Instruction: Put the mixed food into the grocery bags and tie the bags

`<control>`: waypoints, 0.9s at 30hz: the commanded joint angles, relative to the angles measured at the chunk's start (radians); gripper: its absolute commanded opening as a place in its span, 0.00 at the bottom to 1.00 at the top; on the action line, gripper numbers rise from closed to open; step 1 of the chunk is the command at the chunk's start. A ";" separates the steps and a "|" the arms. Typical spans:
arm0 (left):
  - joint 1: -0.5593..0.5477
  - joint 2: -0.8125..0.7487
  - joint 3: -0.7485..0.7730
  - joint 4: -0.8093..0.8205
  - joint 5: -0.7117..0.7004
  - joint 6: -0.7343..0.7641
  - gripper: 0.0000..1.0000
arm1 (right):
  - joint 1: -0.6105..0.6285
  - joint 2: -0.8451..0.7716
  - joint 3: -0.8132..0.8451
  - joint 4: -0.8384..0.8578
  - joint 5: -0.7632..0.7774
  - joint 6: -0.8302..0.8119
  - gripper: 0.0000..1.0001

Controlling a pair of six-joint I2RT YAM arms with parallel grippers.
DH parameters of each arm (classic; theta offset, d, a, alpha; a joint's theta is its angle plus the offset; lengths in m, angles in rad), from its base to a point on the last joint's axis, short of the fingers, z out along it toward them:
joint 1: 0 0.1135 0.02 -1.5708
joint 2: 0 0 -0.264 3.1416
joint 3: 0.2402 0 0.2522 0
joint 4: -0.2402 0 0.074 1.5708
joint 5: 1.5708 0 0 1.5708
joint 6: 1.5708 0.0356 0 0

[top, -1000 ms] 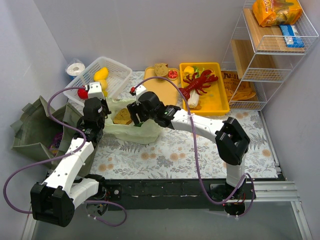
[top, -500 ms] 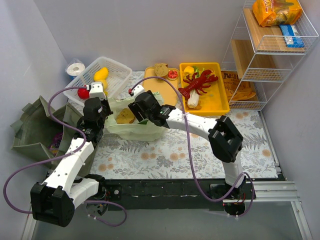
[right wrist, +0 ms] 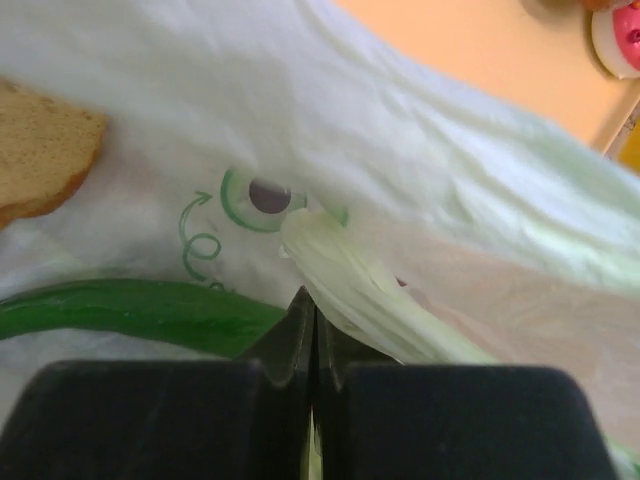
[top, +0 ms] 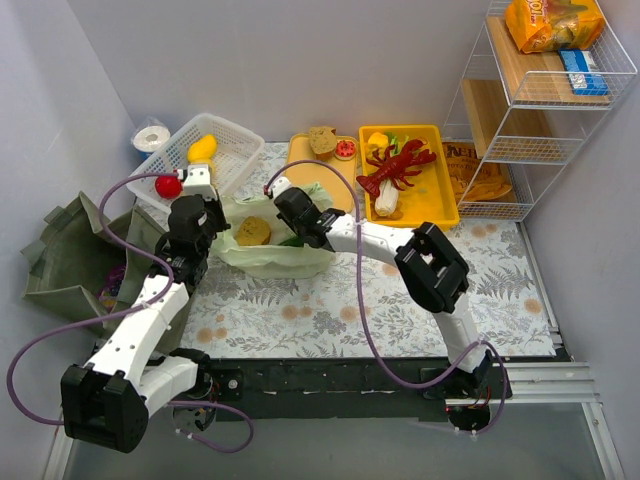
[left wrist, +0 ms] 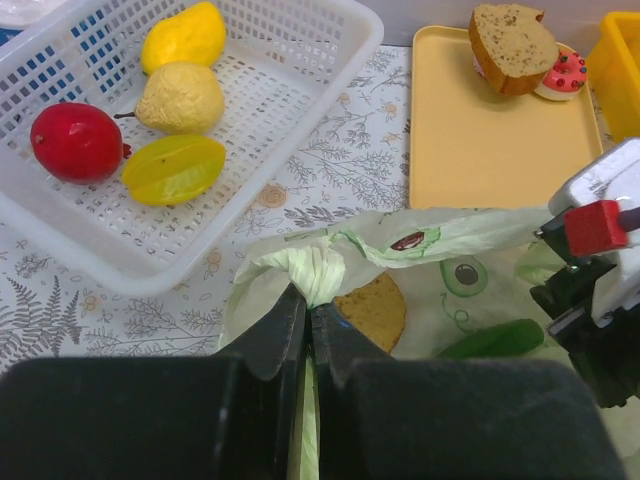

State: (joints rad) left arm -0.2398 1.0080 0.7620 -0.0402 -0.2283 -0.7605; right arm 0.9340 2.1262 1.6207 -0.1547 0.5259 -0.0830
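Just then the left fingers (left wrist: 297, 314) were pinched tight on a twisted handle of the pale-green bag (left wrist: 440, 245), at the bag's left edge. The right fingers (right wrist: 303, 318) were likewise closed on a bunched strip of the same thin plastic, at the bag's right side. The bag lay slumped on the patterned desk (top: 330, 300) between the two arms.

A brown bun (left wrist: 372, 310) and a green pepper (left wrist: 495, 338) lay in the bag, the pepper just right of the bun; whether they showed through the plastic or through the mouth I could not tell.

Right of the bag stood a yellow tub (top: 447, 180) holding a red lobster (top: 400, 163), a white piece (top: 386, 202) and a yellow piece (top: 377, 140). Just behind the bag lay an orange tray (top: 320, 180) with a slice of bread (top: 321, 139) on its far end. Behind the bag to the left sat a white basket (top: 238, 135) with a red fruit (left wrist: 76, 142) and yellow fruit (left wrist: 182, 35). Well left of the bag, an olive tote (top: 60, 260) lay crumpled.
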 commanded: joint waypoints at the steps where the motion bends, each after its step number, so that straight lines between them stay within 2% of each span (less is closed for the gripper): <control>1: -0.010 0.029 0.017 0.008 0.038 -0.002 0.00 | 0.000 -0.181 -0.036 -0.012 -0.087 0.029 0.01; 5: -0.012 0.081 0.039 -0.021 0.027 -0.008 0.00 | -0.015 -0.397 -0.160 -0.017 -0.249 0.072 0.01; 6: -0.010 0.090 0.040 -0.024 0.020 -0.008 0.00 | -0.030 -0.435 -0.189 -0.019 -0.336 0.075 0.01; 9: -0.010 0.118 0.046 -0.032 0.027 -0.016 0.00 | -0.076 -0.578 -0.300 -0.017 -0.467 0.156 0.01; 12: -0.010 0.141 0.060 -0.035 0.128 -0.017 0.00 | -0.142 -0.708 -0.422 0.013 -0.564 0.236 0.01; 16: -0.012 0.193 0.101 -0.035 0.275 -0.040 0.00 | -0.228 -0.833 -0.561 0.047 -0.610 0.293 0.01; 17: -0.012 0.211 0.114 -0.036 0.297 -0.043 0.17 | -0.242 -0.868 -0.590 0.044 -0.607 0.296 0.01; 19: -0.010 0.227 0.154 -0.038 0.340 -0.051 0.39 | -0.285 -0.899 -0.607 0.023 -0.596 0.298 0.01; 20: -0.010 0.230 0.167 -0.038 0.349 -0.054 0.54 | -0.296 -0.925 -0.613 0.015 -0.590 0.298 0.01; 23: -0.012 0.247 0.226 -0.023 0.334 -0.069 0.82 | -0.328 -0.962 -0.628 -0.003 -0.580 0.285 0.01; 24: -0.012 0.266 0.243 -0.018 0.313 -0.071 0.98 | -0.337 -0.965 -0.636 -0.005 -0.581 0.285 0.01; 27: 0.010 0.349 0.377 -0.075 0.255 -0.083 0.98 | -0.346 -0.971 -0.644 0.000 -0.605 0.290 0.01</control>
State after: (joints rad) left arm -0.2489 1.2892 0.9741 -0.0822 0.0647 -0.8272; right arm 0.6010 1.1965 0.9829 -0.1844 -0.0380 0.1905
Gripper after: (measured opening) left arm 0.974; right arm 0.027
